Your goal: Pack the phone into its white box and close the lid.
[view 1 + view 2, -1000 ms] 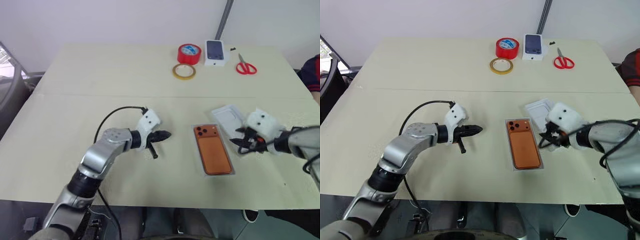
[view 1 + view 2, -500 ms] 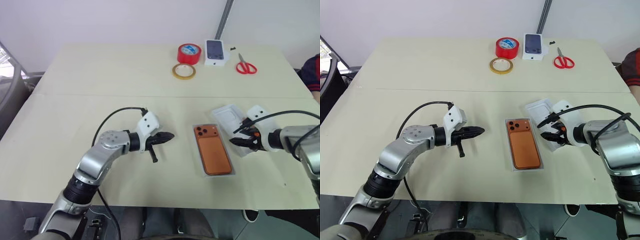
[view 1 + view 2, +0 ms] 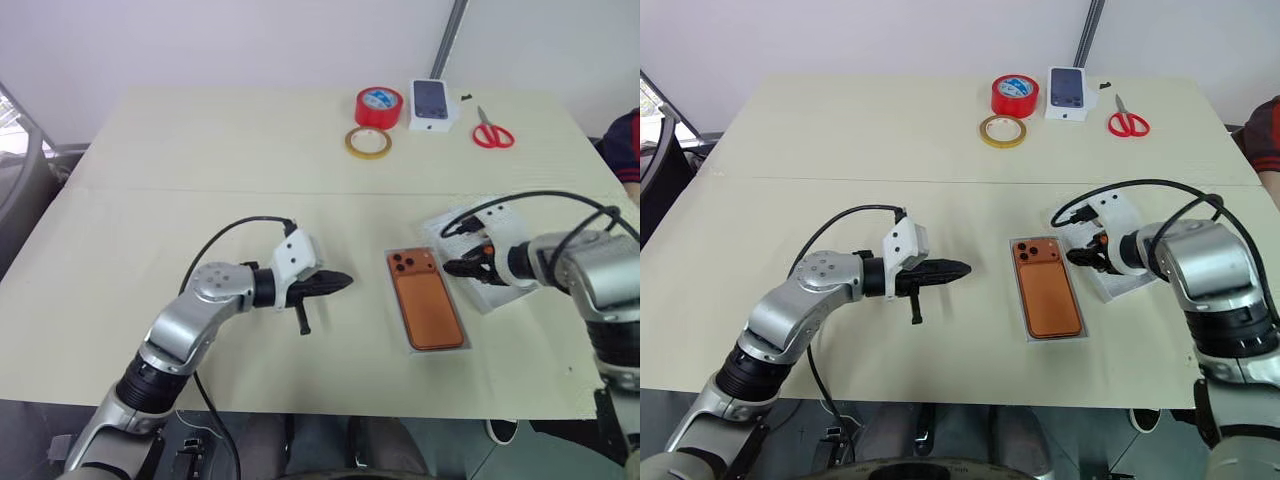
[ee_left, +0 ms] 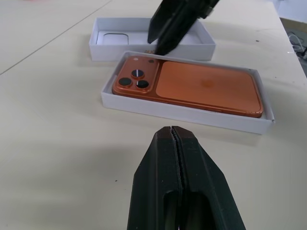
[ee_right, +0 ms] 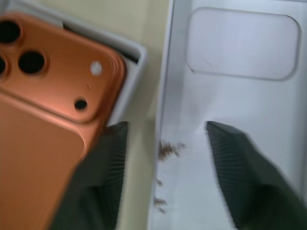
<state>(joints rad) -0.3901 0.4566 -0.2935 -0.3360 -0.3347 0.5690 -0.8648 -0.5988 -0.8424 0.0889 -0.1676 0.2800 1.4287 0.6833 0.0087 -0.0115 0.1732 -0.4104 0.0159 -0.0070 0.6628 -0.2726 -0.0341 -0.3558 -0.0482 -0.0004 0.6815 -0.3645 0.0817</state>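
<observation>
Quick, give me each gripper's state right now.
Left gripper: closed, holding nothing.
Right gripper: open, straddling the near wall of the shallow white cardboard lid beside the flat orange phone; not gripping it yet.

Even, bright overhead lighting; soft short shadows under the arms on the table (image 3: 200,150). Head views sharp. Right wrist view blurred at close range; left wrist foreground soft.

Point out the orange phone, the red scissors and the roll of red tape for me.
orange phone (image 3: 429,309), left eye view, on the middle of its flat back.
red scissors (image 3: 492,136), left eye view, on the red handles.
roll of red tape (image 3: 1015,96), right eye view, on the top face of the roll.
</observation>
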